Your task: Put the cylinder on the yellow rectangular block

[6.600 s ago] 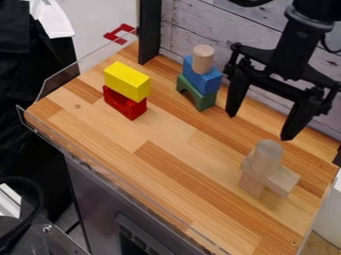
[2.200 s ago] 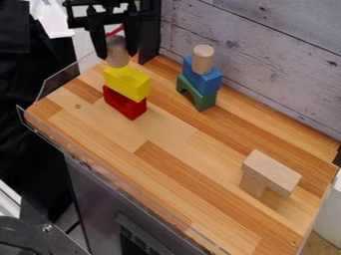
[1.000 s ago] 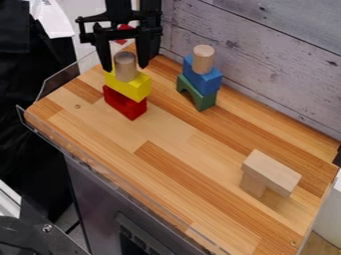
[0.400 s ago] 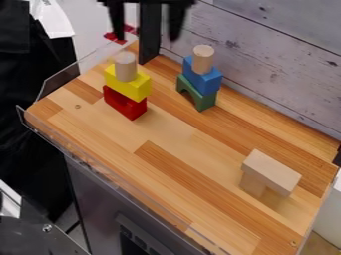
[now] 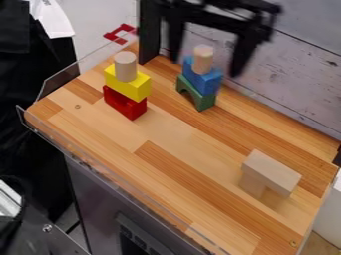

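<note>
Striped wooden tabletop (image 5: 163, 127): carries three separate builds, all upright.

Black two-finger hand (image 5: 205, 66): above the tabletop, toward its back edge, well apart from the yellow build. Its fingers stand wide apart with nothing gripped. The cylinder of the neighbouring build shows between them in the line of sight, but neither finger appears to clamp it.

Pale wooden plank on its short support (image 5: 271, 172): near the right end; judged to need no work.

Green arch with a blue block on top (image 5: 203, 79): behind and to the right of the yellow build, bearing its own wooden cylinder; not part of the finding.

Yellow rectangular block (image 5: 136, 85): rests on a red block (image 5: 124, 103), appears level.

Pale wooden cylinder (image 5: 125, 66): upright on top of the yellow block, roughly centred, free of the hand and apparently steady.

Assessment: placement and release both judged complete. No placing step is outstanding; at most, the hand should keep clear of both cylinder-topped builds.
</note>
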Controlling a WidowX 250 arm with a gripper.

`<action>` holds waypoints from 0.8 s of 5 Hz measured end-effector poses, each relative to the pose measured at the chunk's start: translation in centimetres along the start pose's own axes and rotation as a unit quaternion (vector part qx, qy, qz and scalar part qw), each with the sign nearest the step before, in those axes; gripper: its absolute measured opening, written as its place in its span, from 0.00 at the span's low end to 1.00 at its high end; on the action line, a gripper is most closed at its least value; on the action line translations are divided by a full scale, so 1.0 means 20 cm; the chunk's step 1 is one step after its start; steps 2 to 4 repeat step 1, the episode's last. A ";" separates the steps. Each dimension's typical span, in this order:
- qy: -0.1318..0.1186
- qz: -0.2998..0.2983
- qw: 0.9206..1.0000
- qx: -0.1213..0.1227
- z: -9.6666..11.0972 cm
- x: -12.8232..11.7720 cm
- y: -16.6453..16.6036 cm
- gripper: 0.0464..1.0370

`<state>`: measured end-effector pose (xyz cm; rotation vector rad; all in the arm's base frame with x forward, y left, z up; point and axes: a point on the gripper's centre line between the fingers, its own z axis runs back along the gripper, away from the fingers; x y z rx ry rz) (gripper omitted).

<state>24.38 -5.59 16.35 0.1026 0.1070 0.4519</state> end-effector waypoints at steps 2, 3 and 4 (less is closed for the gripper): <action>0.004 -0.034 0.999 -0.014 -0.05 -0.02 -0.15 0.96; 0.004 -0.034 0.999 -0.014 -0.05 -0.02 -0.15 0.96; 0.004 -0.034 0.999 -0.014 -0.05 -0.02 -0.15 0.96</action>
